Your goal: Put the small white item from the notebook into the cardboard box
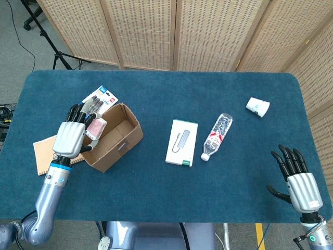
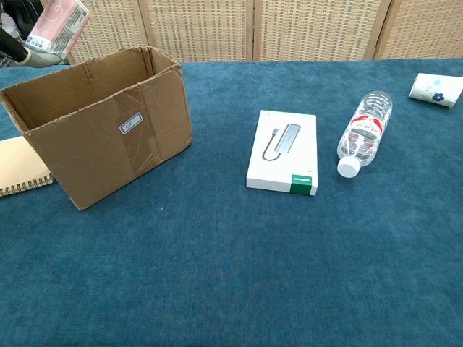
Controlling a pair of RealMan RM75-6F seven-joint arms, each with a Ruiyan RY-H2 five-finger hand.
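The small white and pink soft packet (image 1: 97, 126) is held in the fingers (image 1: 83, 114) of the left hand (image 1: 71, 136), above the left rim of the open brown cardboard box (image 1: 120, 136) on the bench. It is judged light, squashy and plastic-slick, best pinched across its short sides. In the chest view its long axis is tilted, upper end to the right. The right hand (image 1: 296, 178) is spread, holding nothing.
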